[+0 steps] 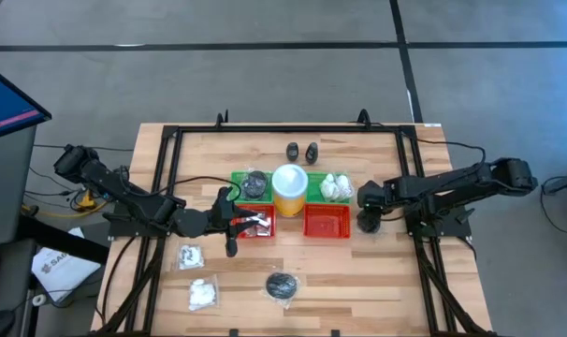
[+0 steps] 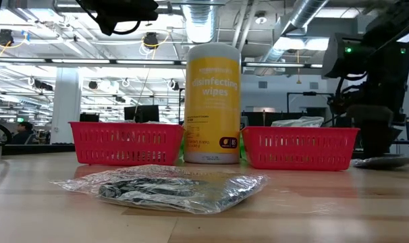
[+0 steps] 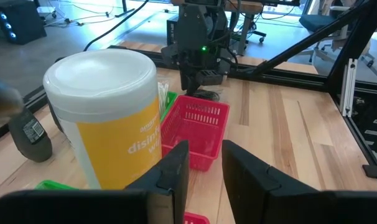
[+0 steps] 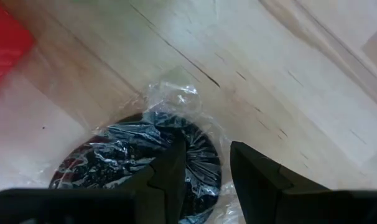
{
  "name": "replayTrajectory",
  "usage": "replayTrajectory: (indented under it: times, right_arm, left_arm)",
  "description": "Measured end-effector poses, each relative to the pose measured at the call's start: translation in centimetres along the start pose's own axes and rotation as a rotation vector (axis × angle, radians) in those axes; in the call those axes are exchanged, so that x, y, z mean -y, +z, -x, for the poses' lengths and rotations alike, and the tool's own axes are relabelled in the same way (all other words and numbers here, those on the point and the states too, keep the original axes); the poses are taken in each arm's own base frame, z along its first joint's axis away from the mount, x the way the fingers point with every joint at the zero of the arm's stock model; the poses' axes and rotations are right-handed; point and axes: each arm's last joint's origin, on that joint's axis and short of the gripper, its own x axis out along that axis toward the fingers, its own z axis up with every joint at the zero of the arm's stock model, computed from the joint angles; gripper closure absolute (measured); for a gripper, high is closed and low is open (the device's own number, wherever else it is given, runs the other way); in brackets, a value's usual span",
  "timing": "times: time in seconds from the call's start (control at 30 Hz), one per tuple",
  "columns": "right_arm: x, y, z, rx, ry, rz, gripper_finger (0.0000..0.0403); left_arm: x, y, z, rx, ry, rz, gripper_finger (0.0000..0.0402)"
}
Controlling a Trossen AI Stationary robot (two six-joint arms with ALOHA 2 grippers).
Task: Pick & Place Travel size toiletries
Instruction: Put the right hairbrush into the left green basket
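Judging by the trays, the sorting is partly done: one dark pad and white packets are already placed in the green trays. On the table are left two bottles, two packets and a pad. Another wrapped pad is straddled by the right gripper, its fingers parted and not yet closed. The left gripper hangs over the red tray, fingers apart and empty.

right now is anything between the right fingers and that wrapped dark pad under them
Nothing visible. The right gripper hangs directly over the wrapped dark pad on the bare table, beside the red tray; only its own clear wrap lies between.
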Motion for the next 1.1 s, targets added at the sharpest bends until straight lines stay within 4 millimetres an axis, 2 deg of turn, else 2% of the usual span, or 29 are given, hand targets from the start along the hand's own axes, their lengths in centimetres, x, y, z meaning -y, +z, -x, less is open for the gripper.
replayTrajectory:
  times: [0.2,0.5,0.67,1.1]
  right_arm:
    - [0.0,0.0,0.0,-0.001,0.002,0.005,0.0296]
    - [0.0,0.0,0.0,0.003,0.012,0.015,0.0395]
    - [0.0,0.1,0.6,0.012,0.022,0.033,0.0398]
    - [-0.3,1.2,4.3,0.091,0.077,0.043,0.0402]
  left_arm:
    - [0.0,0.0,0.0,0.0,0.0,0.0,0.0314]
    - [0.0,0.0,0.0,0.0,0.0,0.0,0.0314]
    - [0.0,0.0,0.0,0.0,0.0,0.0,0.0314]
    - [0.0,0.0,0.0,0.001,0.0,0.0,0.0314]
